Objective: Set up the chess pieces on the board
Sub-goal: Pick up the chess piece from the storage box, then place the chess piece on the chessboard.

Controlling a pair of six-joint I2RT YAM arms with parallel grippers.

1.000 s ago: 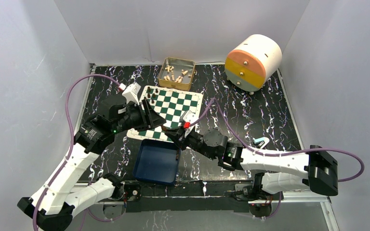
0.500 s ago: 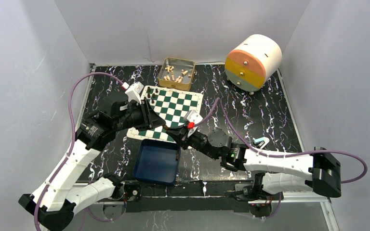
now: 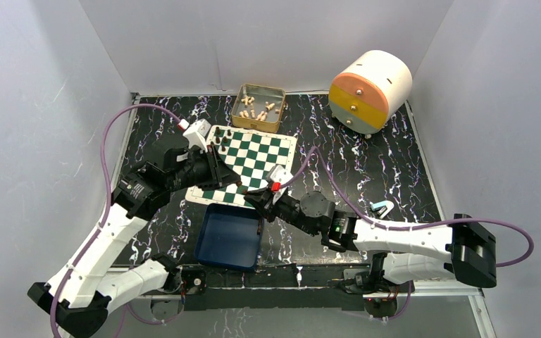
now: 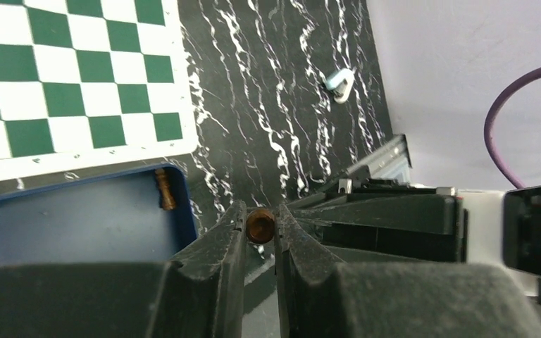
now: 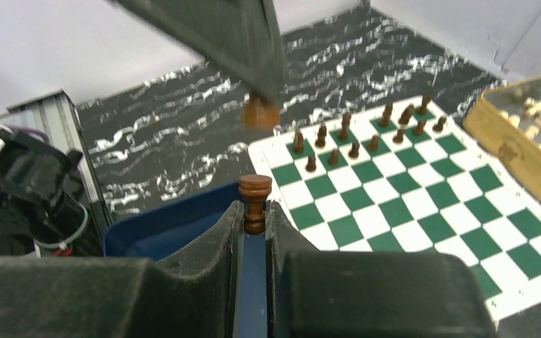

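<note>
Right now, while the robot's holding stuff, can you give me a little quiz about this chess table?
1. Count: in the left wrist view, how many brown pieces lie in the blue tray?
2. True or false: the left gripper and the right gripper are each shut on a brown piece.
3. The cream pieces lie in: A the blue tray, B the gold tin, C the left gripper.
Key: 1. one; 2. true; 3. B.
</note>
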